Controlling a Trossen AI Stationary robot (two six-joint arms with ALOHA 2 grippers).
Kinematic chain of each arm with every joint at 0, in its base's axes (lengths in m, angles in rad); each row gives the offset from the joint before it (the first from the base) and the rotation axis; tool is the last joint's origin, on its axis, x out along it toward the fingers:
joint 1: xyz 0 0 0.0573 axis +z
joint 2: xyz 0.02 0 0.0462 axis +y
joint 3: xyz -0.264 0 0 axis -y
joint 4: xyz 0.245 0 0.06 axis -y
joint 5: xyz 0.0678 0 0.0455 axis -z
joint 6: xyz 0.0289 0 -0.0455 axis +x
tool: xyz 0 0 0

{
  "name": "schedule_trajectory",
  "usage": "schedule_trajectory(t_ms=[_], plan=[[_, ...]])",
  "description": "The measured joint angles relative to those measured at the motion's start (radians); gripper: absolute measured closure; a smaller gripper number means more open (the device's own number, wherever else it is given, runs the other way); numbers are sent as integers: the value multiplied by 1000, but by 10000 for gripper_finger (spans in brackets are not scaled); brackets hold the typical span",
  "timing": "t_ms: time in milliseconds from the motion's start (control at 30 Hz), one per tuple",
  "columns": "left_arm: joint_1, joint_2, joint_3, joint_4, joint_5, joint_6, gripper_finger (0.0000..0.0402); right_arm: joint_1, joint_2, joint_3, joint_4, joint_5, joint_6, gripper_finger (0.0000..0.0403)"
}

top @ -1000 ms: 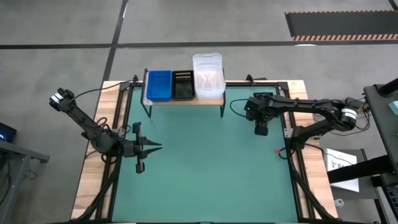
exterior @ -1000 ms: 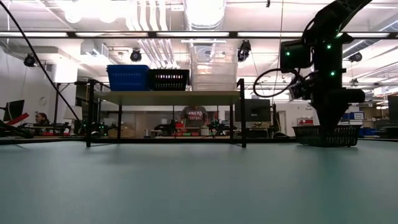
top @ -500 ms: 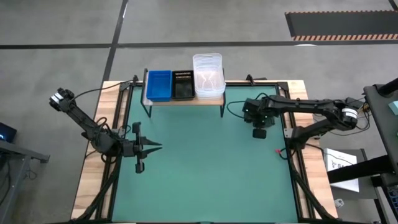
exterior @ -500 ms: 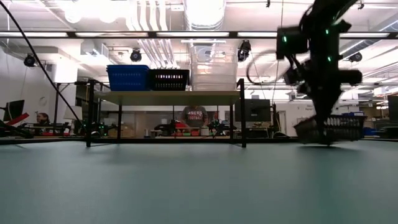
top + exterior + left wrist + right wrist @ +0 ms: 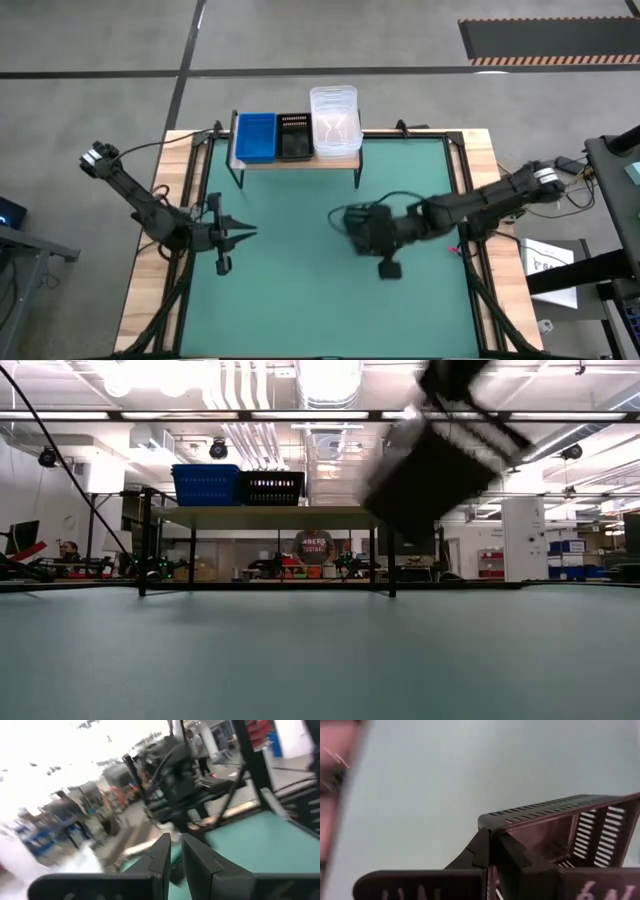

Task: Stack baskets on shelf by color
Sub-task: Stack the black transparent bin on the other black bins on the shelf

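Observation:
On the shelf (image 5: pixel 300 161) at the table's far side stand a blue basket (image 5: pixel 255 137), a black mesh basket (image 5: pixel 294 137) and a clear basket (image 5: pixel 334 120) side by side. My right gripper (image 5: pixel 370 232) is over the middle of the table, shut on another black mesh basket (image 5: pixel 356 226). That basket shows as a blurred, tilted dark shape (image 5: pixel 432 460) high in the low view. My left gripper (image 5: pixel 247 235) waits shut near the table's left edge, pointing right, with nothing in it. My right gripper pinches one wall of the black mesh basket at its rim (image 5: pixel 492 826), close to a corner. One finger (image 5: pixel 512 855) is inside the basket and the other (image 5: pixel 477 852) outside. The basket is lifted clear of the table and tilted.
The green mat (image 5: pixel 300 300) lies bare around and in front of both grippers. Black frame rails (image 5: pixel 465 200) run along the table's sides. Beyond the table, the low view shows a room with a person (image 5: pixel 313 546) far behind the shelf.
My right gripper has shut on the black mesh basket near the table's right edge and lifted it clear. It has then swung fast toward the table's middle and near side, with the basket tipping as it went.

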Motion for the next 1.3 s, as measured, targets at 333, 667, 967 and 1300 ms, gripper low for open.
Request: schedule_trajectory(t_ms=[333, 667, 967, 1300], plan=[[-7, -109, 1, 44, -53, 188, 371, 90, 354, 630, 90, 329, -196, 394], [-30, -122, -9, 33, -49, 163, 371, -107, 672, 1091, 130, 336, -459, 394], [-40, -129, -9, 34, -46, 163, 371, -308, 656, 1040, 127, 388, -563, 394], [-40, -141, -9, 34, -45, 164, 371, -454, 656, 1034, 112, 309, -565, 394]])
